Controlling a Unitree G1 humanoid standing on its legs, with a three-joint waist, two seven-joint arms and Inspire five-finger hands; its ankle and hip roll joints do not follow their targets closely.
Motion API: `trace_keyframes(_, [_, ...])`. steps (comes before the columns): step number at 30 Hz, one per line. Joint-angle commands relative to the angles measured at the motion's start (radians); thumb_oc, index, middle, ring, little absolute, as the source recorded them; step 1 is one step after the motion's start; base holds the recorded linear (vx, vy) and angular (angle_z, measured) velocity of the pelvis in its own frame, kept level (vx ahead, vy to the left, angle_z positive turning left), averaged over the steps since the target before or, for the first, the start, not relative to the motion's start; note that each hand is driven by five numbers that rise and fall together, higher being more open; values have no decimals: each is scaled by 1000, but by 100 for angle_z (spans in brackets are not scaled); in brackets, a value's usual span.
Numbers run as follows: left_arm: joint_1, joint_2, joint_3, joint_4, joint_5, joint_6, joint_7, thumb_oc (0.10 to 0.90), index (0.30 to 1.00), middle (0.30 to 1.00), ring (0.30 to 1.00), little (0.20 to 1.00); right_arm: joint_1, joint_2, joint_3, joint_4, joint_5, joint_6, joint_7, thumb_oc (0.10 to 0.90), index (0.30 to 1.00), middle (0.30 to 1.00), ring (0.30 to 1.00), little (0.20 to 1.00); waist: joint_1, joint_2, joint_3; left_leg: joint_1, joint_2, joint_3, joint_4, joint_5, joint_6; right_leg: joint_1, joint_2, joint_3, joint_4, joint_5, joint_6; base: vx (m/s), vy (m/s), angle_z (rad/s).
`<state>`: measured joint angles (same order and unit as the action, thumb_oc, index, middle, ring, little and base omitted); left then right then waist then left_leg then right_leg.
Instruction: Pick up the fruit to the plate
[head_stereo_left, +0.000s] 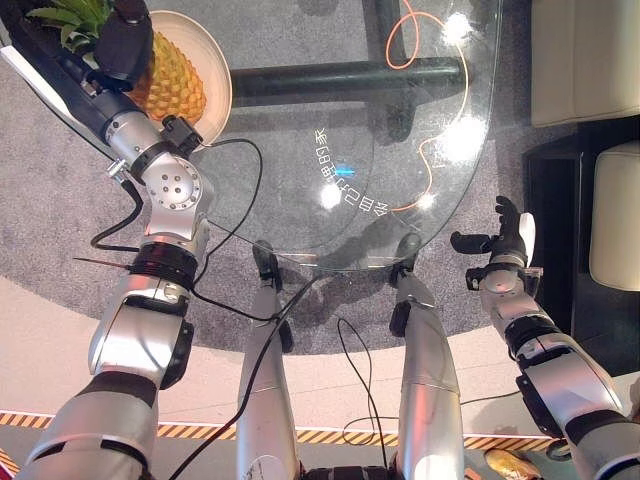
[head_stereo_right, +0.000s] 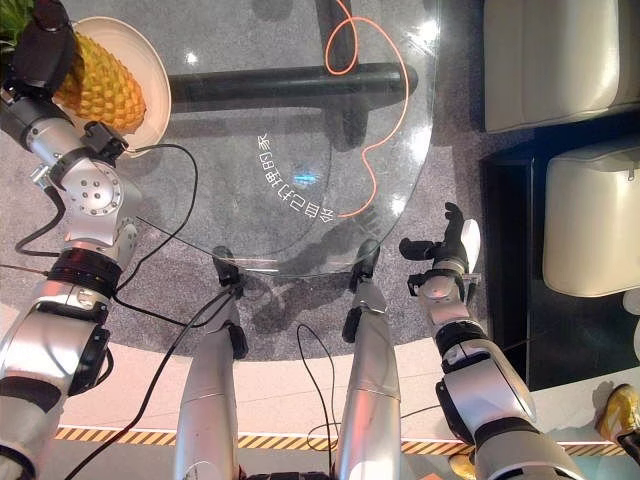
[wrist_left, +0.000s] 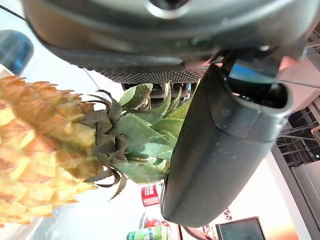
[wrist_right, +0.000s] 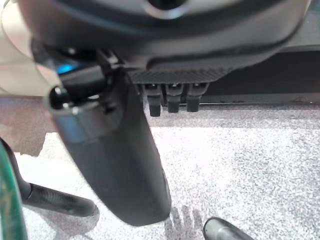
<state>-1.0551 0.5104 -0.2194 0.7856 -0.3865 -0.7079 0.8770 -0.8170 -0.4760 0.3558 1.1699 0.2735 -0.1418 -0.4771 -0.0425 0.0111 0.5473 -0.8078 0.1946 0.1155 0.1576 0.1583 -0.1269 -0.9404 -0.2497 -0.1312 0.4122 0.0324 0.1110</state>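
the pineapple (head_stereo_left: 172, 85) lies on the cream plate (head_stereo_left: 218, 75) at the far left corner of the glass table (head_stereo_left: 400, 150), crown pointing off the rim. the left hand (head_stereo_left: 122, 40) sits over the crown end; i cannot tell whether its fingers grip the leaves. the right hand (head_stereo_left: 503, 245) hangs off the table's right edge, fingers relaxed, holding nothing. risk: a snagged leaf on withdrawal could roll the fruit off the plate.
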Motion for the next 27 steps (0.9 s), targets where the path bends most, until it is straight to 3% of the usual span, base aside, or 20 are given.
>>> trace_keyframes(1, [-35,29,69,-71,60,-122,-12,800,900,900,900,900,10,-39,-22,5,-15,-16,-59,800,900,900,900,900,24,-14,-27,-61,-16,-75,139,-118,-30,59,2,-28,-71,-19,37,0,0,0])
trace_keyframes(27, [121,-39,91,-178,113,-138,-53,800,900,900,900,900,30,-36,-54,-12,-22,-8,-82,800,900,900,900,900,52,-4,-27,-61,-23,-87,125,-114,-26,62,-11,-46,-79,-7,45,-1,-1,1])
